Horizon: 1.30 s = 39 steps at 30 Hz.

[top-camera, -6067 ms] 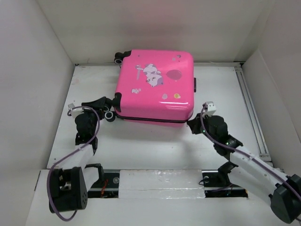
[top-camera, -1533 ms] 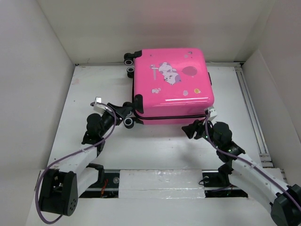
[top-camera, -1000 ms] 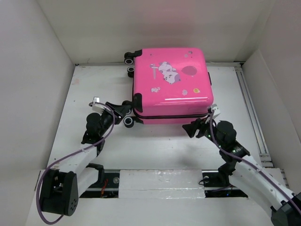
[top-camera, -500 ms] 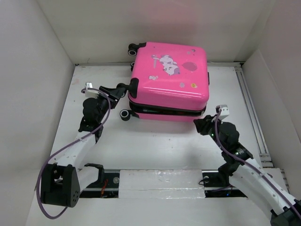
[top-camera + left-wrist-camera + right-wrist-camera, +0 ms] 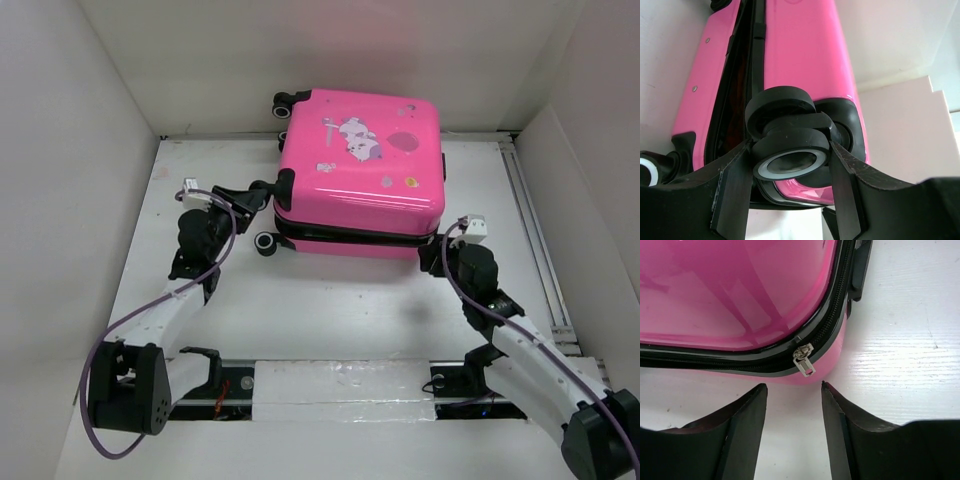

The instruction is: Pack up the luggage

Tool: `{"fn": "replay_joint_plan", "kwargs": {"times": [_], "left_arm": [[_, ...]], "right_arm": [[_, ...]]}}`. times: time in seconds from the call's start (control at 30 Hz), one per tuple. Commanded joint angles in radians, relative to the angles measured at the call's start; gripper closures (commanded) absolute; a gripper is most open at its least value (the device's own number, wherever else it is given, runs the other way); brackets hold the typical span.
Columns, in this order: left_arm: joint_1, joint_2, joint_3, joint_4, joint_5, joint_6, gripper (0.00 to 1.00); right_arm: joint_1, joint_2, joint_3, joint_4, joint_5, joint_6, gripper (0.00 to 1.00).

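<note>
Luggage (image 5: 360, 175): one hot-pink hard-shell case, lying flat at the 12 o'clock part of the white counter (image 5: 300, 300), close to the back wall. Its printed lid faces up. The long axis runs from 9 to 3 o'clock, with the wheeled end at 9 o'clock and a black handle (image 5: 443, 165) on the 3 o'clock edge. At least three wheels show at the wheeled end from above.

The lid carries one cartoon animal (image 5: 355, 138), one round balloon (image 5: 403, 140) beside it and a few small marks. Any lettering there is too small to read. A black zipper seam runs round the case. The left wrist view shows the two shells parted by a dark gap (image 5: 735, 100) near the wheels. One silver zipper pull (image 5: 804, 360) hangs at the near 3 o'clock corner.

Of the two claws, the left claw (image 5: 790, 150) is at 9 o'clock of the case. It is clamped on a twin black wheel (image 5: 790, 125), with a finger pressed to each side. The right claw (image 5: 793, 386) sits at the near right corner, about 4 o'clock of the case. Its fingers are half open with nothing between them but bare counter, and the zipper pull is just beyond their tips, not touched.
</note>
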Motion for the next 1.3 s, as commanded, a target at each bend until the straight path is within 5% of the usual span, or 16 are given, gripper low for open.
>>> {"fn": "replay_joint_plan", "kwargs": {"times": [0.0,0.67,0.93,1.27], "left_arm": [[-0.023,-0.002,-0.008,0.225,0.061,-0.060,1.00],[-0.023,0.007,-0.048,0.214,0.049,-0.040,1.00],[-0.023,0.007,-0.048,0.214,0.049,-0.029,1.00],[-0.041,0.065,-0.089,0.294,0.077,-0.045,1.00]], "right_arm": [[-0.009,0.011,0.025,0.147,-0.025,-0.025,0.47],[-0.234,0.253,-0.015,0.567,-0.219,-0.014,0.53],[-0.257,0.373,-0.009,0.663,-0.266,0.029,1.00],[-0.202,0.270,-0.078,0.610,-0.326,0.079,1.00]]}}
